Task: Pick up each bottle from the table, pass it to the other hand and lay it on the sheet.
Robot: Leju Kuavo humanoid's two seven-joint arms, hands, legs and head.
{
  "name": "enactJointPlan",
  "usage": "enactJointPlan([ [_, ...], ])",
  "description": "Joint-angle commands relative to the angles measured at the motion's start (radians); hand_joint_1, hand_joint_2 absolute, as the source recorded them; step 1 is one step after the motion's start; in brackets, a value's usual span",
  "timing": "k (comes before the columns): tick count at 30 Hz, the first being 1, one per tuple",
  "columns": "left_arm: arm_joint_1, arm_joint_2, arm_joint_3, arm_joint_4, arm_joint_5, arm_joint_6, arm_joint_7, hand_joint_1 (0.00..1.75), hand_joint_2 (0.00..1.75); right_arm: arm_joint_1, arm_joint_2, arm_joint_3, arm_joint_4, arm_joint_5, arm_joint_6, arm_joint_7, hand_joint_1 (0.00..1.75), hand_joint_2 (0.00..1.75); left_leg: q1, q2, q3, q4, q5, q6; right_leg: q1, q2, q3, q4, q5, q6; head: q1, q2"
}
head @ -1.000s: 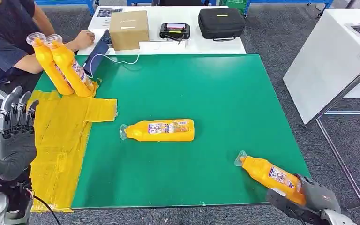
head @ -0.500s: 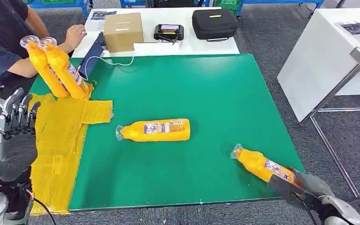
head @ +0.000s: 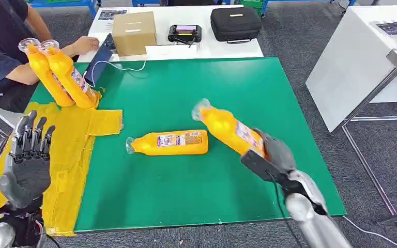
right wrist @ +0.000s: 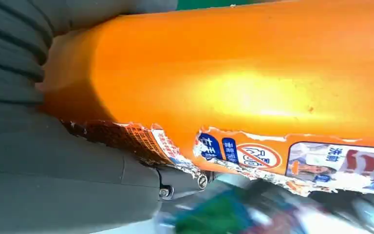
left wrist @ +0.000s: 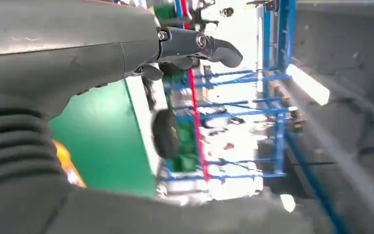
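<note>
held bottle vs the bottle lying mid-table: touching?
Cannot tell. In the head view the held bottle in the right hand is close to the lying bottle's base end; whether there is a gap or contact does not show plainly.

Robotics lab, green test table [head: 186,196], white benches [head: 351,62], blue racking [left wrist: 277,97], grey carpet [head: 310,36]

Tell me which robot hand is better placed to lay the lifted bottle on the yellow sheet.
Left. The left robot hand is raised with fingers apart, directly over the yellow sheet. The right robot hand grips the lifted bottle above the green mat, far from the sheet, so a handover fits.
</note>
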Motion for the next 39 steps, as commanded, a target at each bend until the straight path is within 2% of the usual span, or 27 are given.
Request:
enactJointPlan([
  [1,0.137,-0.218,-0.187,0.001,0.003,0.081,-0.061,0.00,1.75,-0.034,0.018,0.214,-0.273,-0.035,-0.070,0.007,1.75,1.75,0.001,-0.007,0.001,0.000,-0.002,-0.001,0.000,-0.002,0.003,-0.001,-0.003,-0.002,0.000,0.000],
  [3,0.105,-0.193,-0.303,0.043,-0.027,0.165,-0.040,0.00,1.75,0.072,-0.021,0.160,-0.293,-0.060,-0.077,-0.041,1.75,1.75,0.001,-0.023,0.002,0.000,-0.001,0.000,0.001,-0.018,0.008,-0.003,-0.006,-0.001,0.000,0.000],
  [7,0.064,-0.169,-0.347,0.072,0.003,0.204,-0.044,0.00,1.75,0.062,0.045,0.169,-0.161,-0.068,-0.061,-0.067,1.75,1.75,0.001,-0.034,0.000,-0.001,-0.001,0.000,0.000,-0.028,0.008,-0.006,-0.008,-0.001,0.001,0.000],
  [9,0.063,-0.164,-0.349,0.068,0.009,0.200,-0.041,0.00,1.75,0.028,0.075,0.186,-0.106,-0.072,-0.051,-0.062,1.75,1.75,-0.001,-0.027,-0.006,0.000,-0.001,0.000,-0.001,-0.023,0.005,-0.004,-0.006,-0.001,0.001,0.000],
  [12,0.055,-0.164,-0.355,0.071,0.016,0.191,-0.038,0.00,1.75,-0.028,0.129,0.237,-0.007,-0.024,-0.053,-0.025,1.75,1.75,-0.001,-0.022,-0.004,-0.001,-0.002,-0.001,-0.002,-0.017,0.006,-0.004,-0.005,-0.002,0.000,0.000],
  [17,0.055,-0.164,-0.354,0.071,0.017,0.191,-0.038,0.00,1.75,-0.029,0.132,0.241,-0.003,-0.020,-0.056,-0.022,1.75,1.75,0.000,-0.026,-0.004,0.000,-0.001,-0.001,0.000,-0.020,0.005,-0.003,-0.005,-0.001,0.000,0.000],
  [19,0.053,-0.169,-0.344,0.079,0.021,0.189,-0.037,0.00,1.75,-0.042,0.136,0.292,0.012,-0.006,-0.011,-0.008,1.75,1.75,0.000,-0.026,-0.006,0.000,0.000,0.000,0.000,-0.022,0.003,-0.004,-0.005,0.000,0.000,0.000],
  [23,0.046,-0.164,-0.339,0.086,-0.002,0.189,-0.057,0.00,1.75,-0.092,0.183,0.397,0.083,0.003,0.001,0.004,1.75,1.75,0.000,-0.023,-0.004,-0.001,-0.001,0.000,0.000,-0.018,0.004,-0.003,-0.005,0.000,0.000,0.000],
  [29,0.039,-0.156,-0.341,0.099,-0.027,0.181,-0.063,0.00,1.75,-0.129,0.199,0.429,0.108,-0.009,0.003,0.017,1.75,1.75,0.000,-0.026,-0.006,-0.001,0.000,0.000,-0.001,-0.022,0.003,-0.003,-0.005,0.000,0.000,0.000],
  [32,0.037,-0.157,-0.335,0.105,-0.030,0.180,-0.065,0.00,1.75,-0.141,0.217,0.455,0.106,-0.001,0.010,0.017,1.75,1.75,0.001,-0.024,-0.004,0.000,-0.001,0.000,0.000,-0.018,0.005,-0.003,-0.005,-0.001,0.001,0.000],
  [35,0.045,-0.166,-0.313,0.110,-0.029,0.186,-0.074,0.00,1.75,-0.146,0.228,0.505,0.081,0.061,-0.003,0.034,1.75,1.75,0.000,-0.025,-0.005,0.000,-0.001,0.000,0.000,-0.019,0.004,-0.003,-0.005,-0.001,0.000,0.000],
  [36,0.044,-0.164,-0.308,0.116,-0.032,0.185,-0.076,0.00,1.75,-0.147,0.229,0.518,0.072,0.011,0.028,0.033,1.75,1.75,0.000,-0.025,-0.005,0.000,-0.001,0.000,0.000,-0.020,0.004,-0.003,-0.005,-0.001,0.001,0.000],
  [39,0.046,-0.160,-0.293,0.124,-0.030,0.173,-0.077,0.00,1.75,-0.158,0.224,0.553,0.082,-0.016,0.061,0.042,1.75,1.75,0.000,-0.025,-0.006,0.000,0.000,0.000,0.000,-0.021,0.004,-0.003,-0.005,0.000,0.000,0.000],
])
